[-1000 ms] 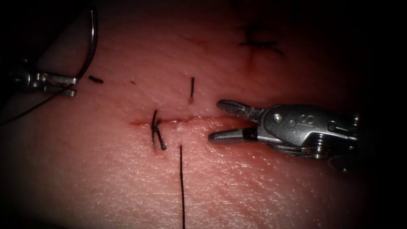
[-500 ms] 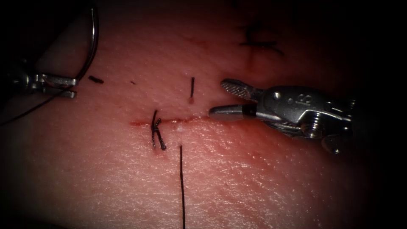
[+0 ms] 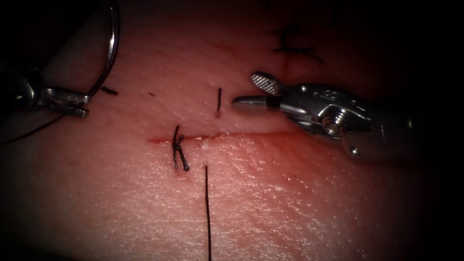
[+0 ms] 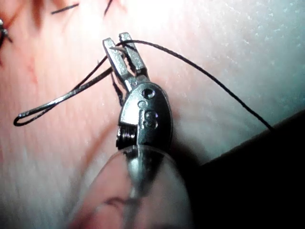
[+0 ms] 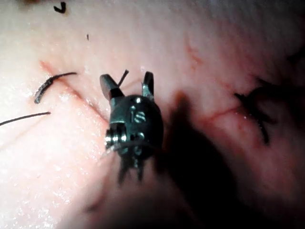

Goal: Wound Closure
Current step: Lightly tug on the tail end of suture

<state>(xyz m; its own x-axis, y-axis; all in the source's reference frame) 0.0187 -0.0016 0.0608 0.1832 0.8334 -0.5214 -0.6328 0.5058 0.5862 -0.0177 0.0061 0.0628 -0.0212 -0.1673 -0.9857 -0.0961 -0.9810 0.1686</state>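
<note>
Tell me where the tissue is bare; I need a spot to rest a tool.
Bare tissue lies below the cut, right of the long thread. Crowded above: the open right claw by the thread stub, and the left claw holding the needle near its tail.

My right tool is climbing away from the cut (I am crossing it from the near side to the far side over these 3 pictures), jaws spread and holding nothing, and its tips are now arriving just beside the short thread end standing out of the tissue. My left tool is nudging slightly rightward, carrying the needle with it.
</note>
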